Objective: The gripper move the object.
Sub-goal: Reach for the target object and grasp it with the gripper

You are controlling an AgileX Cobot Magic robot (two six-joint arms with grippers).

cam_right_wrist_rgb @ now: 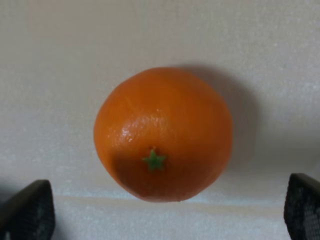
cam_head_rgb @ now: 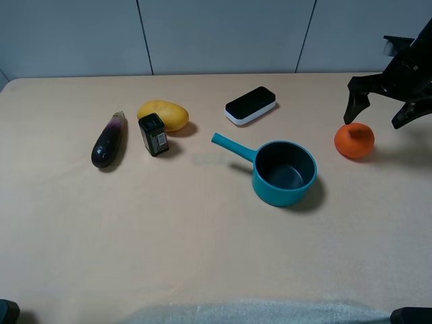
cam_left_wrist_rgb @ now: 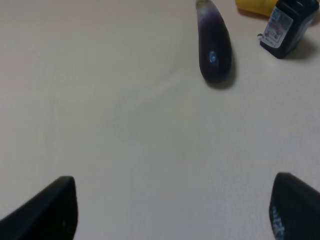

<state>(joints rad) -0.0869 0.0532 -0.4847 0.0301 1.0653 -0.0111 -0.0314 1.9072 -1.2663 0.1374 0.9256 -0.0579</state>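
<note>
The object is a small round orange fruit with a green star-shaped stem mark, resting on the beige table at the right. My right gripper hovers just above and behind it, open, its two dark fingers spread wider than the fruit and not touching it. In the right wrist view the fruit sits centred between the fingertips. My left gripper is open over bare table, away from the fruit, with only its dark fingertips showing.
A teal pot with a long handle stands left of the fruit. Behind it lies a black and white case. Farther left are a yellow mango, a small dark bottle and a purple eggplant.
</note>
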